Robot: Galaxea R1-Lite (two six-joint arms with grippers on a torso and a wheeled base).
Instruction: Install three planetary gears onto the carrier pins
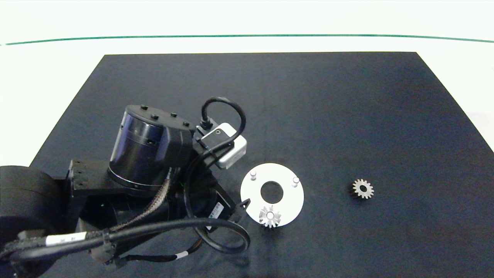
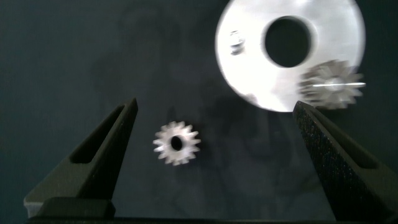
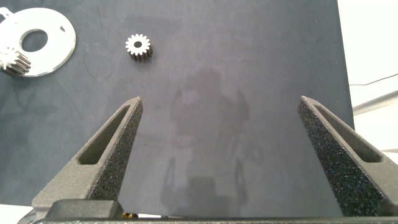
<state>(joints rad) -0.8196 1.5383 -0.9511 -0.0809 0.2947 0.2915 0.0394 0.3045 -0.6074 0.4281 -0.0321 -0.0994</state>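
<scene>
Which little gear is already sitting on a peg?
The gear at the white disc's near edge. It sits on a peg, while another gear lies loose on the mat to the right, and a third under the left gripper.

Black mat (image 1: 308, 108), white disc (image 1: 293, 200), loose gears (image 1: 363, 189)

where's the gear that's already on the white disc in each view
Head view: the mounted gear sits on the disc's near edge, by the left arm.
Left wrist view: it overlaps the disc's rim, above one finger.
Right wrist view: it is at the left edge.
Shared landmark: the white disc.
</scene>
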